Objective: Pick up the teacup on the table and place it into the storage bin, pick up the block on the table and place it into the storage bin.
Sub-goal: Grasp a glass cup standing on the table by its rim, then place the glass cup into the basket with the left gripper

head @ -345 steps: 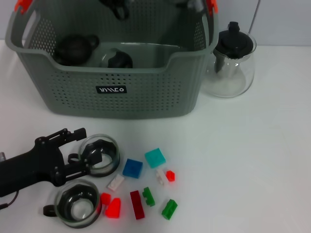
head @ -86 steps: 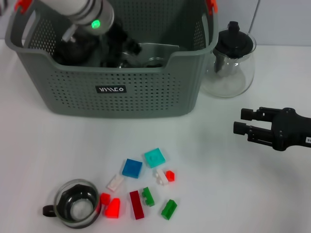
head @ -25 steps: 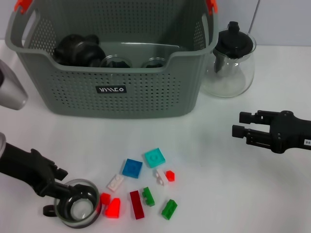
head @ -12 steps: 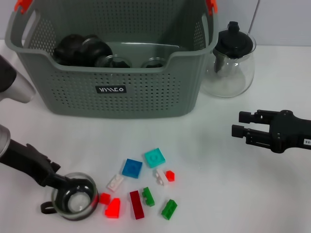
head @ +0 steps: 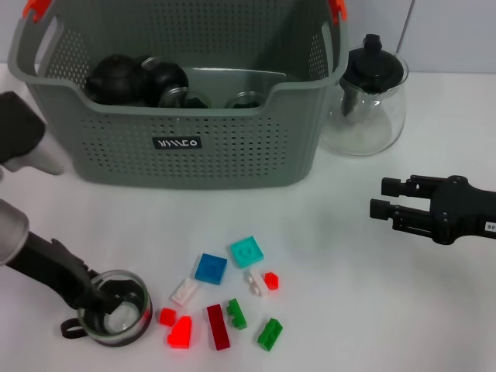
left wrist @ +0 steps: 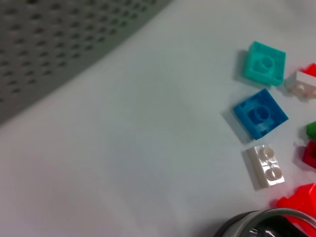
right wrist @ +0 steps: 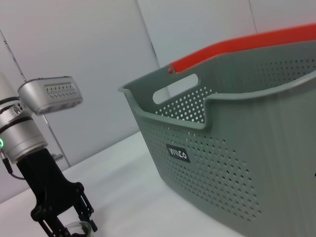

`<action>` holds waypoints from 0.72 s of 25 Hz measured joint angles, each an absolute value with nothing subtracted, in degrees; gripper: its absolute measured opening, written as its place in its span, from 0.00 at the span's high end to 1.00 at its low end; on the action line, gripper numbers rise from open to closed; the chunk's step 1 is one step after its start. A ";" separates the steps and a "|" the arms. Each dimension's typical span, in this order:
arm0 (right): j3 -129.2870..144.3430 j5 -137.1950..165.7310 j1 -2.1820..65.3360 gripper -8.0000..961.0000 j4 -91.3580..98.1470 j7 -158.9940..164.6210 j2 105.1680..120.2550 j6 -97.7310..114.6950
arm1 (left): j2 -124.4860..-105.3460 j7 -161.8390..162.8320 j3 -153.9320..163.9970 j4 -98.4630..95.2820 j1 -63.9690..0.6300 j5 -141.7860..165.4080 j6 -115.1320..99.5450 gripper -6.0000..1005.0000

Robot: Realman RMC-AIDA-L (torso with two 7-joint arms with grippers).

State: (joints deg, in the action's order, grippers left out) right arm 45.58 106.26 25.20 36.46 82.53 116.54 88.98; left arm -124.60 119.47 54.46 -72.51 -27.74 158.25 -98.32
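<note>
A clear glass teacup [head: 124, 310] with a dark handle sits at the table's front left. My left gripper [head: 96, 299] is part open at its rim, one finger inside the cup and one outside. The left wrist view shows the teacup's rim [left wrist: 261, 222]. Several small blocks lie just right of the cup: blue [head: 211, 268], teal [head: 246, 252], white [head: 184, 291], red [head: 180, 332] and green [head: 270, 334]. The grey perforated storage bin [head: 178, 143] stands at the back, with teacups [head: 186, 98] inside. My right gripper [head: 381, 197] hovers open over the right side of the table.
A clear glass teapot [head: 368, 97] with a black lid stands right of the bin. Black round items [head: 116, 77] lie in the bin's left part. The right wrist view shows the bin's wall [right wrist: 237, 163] and the left gripper [right wrist: 64, 222] far off.
The left gripper has partly closed at the teacup's rim, and the cup has shifted slightly up and to the left. The right arm has moved lower and opened its gripper.
</note>
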 joint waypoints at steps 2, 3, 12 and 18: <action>45.65 106.26 25.22 0.41 36.43 82.53 116.54 88.98 | -124.60 119.86 54.88 -71.64 -28.05 158.25 -97.69 0.49; 45.66 106.26 25.22 0.41 36.42 82.53 116.54 88.98 | -124.58 120.12 54.91 -71.27 -28.20 158.25 -97.49 0.49; 45.59 106.26 25.05 0.41 36.38 82.52 116.54 89.00 | -124.17 125.55 54.57 -70.21 -29.55 159.83 -96.75 0.65; 45.55 106.26 25.05 0.41 36.38 82.53 116.54 89.04 | -123.94 125.73 53.27 -70.91 -30.13 159.21 -99.66 0.90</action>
State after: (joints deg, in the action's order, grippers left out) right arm 45.55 106.26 25.05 36.38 82.53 116.54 89.04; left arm -123.94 125.73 53.27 -70.91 -30.13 159.21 -99.66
